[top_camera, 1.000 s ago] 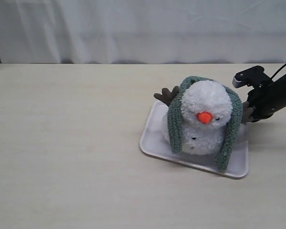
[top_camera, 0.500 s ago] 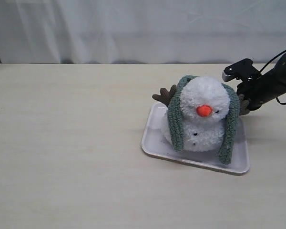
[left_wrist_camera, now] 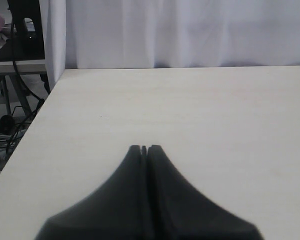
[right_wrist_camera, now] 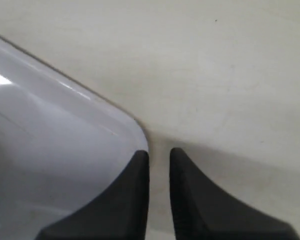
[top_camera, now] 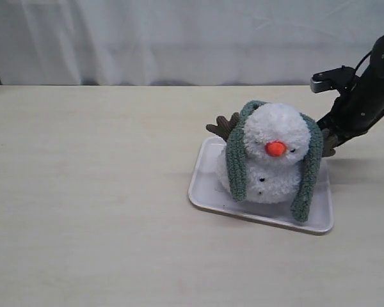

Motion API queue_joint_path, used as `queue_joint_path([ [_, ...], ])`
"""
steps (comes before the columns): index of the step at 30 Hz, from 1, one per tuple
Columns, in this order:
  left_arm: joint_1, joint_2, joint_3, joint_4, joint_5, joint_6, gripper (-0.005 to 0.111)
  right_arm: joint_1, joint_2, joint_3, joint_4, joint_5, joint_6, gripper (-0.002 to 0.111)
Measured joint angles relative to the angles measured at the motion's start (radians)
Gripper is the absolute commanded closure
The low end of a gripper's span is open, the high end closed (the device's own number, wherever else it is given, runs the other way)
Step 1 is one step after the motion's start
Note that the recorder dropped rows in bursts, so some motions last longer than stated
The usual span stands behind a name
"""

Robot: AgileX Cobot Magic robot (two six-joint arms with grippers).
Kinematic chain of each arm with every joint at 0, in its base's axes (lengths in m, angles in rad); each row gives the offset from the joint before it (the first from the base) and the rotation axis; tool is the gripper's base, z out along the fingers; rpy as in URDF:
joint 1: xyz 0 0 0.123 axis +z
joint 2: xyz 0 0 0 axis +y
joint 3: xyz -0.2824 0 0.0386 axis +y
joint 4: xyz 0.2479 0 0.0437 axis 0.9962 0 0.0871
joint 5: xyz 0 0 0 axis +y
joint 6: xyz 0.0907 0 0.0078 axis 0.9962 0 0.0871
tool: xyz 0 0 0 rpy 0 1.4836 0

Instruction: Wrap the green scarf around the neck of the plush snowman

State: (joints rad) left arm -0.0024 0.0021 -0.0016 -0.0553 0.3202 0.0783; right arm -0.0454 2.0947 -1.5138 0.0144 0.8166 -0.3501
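Green scarf draped on the plush snowman but not yet crossed; right gripper empty beside it.
The fuzzy grey-green strip loops behind the top of the fluffy white head, and both ends hang loose down the front, one on each side of the body, leaving the snowman's neck bare under the orange nose. The toy sits on a white tray just ahead of the right gripper, whose tips hover at the tray's rounded corner, parted only a sliver and holding nothing. The wrap seems half done. Next, probably, it should pinch the end hanging nearest it and carry that across the front, low under the chin. The left gripper, tips pressed together and empty, waits well apart over bare table.
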Motion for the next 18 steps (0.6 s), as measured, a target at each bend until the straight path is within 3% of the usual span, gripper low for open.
queue_joint_path([
  [13, 0.0, 0.0, 0.0, 0.0, 0.0, 0.0, 0.107, -0.002, -0.252, -0.013, 0.067, 0.186, 0.072, 0.09],
  [15, 0.0, 0.0, 0.0, 0.0, 0.0, 0.0, 0.107, -0.004, -0.287, -0.013, 0.074, 0.217, 0.078, 0.083],
  [18, 0.0, 0.0, 0.0, 0.0, 0.0, 0.0, 0.107, -0.01, -0.319, -0.013, 0.159, 0.242, 0.037, 0.062],
])
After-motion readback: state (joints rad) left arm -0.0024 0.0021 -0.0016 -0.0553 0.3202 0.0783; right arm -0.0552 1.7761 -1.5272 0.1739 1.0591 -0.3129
